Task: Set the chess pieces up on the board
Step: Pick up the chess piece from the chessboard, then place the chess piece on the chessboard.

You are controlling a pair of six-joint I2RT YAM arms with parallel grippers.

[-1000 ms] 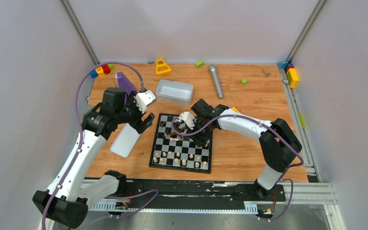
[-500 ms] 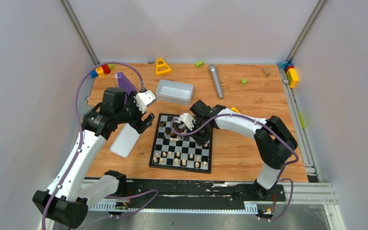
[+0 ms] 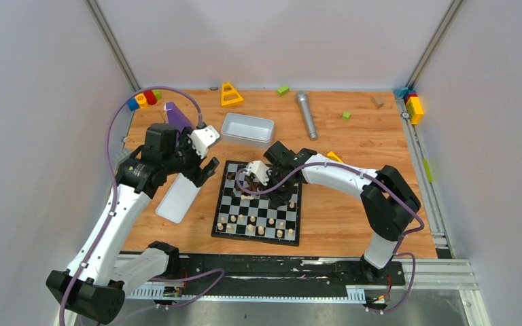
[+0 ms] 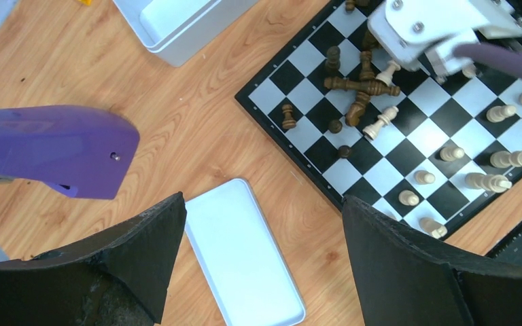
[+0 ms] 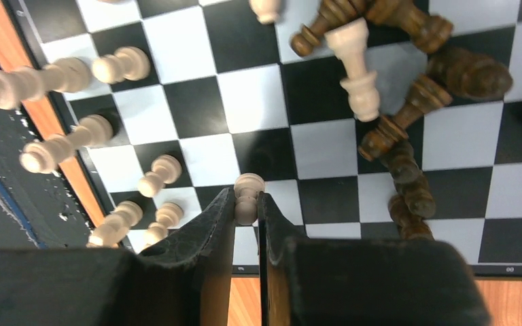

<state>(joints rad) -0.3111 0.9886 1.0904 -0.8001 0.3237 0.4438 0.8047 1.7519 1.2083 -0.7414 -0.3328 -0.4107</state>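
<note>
The right end effector (image 5: 247, 207) has its jaws clamped on a pale piece (image 5: 249, 185), probably a pawn, over the right-hand part of the board, about midway between its near and far edges. The board lies on the desk a little in from the near edge, about midway along it.

The hold is the first worry: only the fingertips pinch the piece, just under its round head. A grip that shallow could let it swivel or drop when the arm swings. The second is crowding. The standing pale pieces (image 5: 61, 75) line the board's near edge just beside the fingers, so a low or skewed set-down could bowl one over. On the other side, a heap of toppled dark pieces (image 5: 408, 102) with two fallen pale pieces (image 5: 357, 75) among them lies near the fingers. The arm's purple cable (image 4: 496, 54) hangs over that part of the board and might drag through it.

The left end effector (image 4: 264, 204) hangs with its jaws wide apart and nothing between them, over the white lid (image 4: 245, 258) off the board's left edge. It is well clear of the work.

The held piece's base shows beyond the fingertips, but I cannot tell whether it rests on a square or is lifted. From above, the right arm covers the heap and the grasp. The wrist view crops the board's far rows.
</note>
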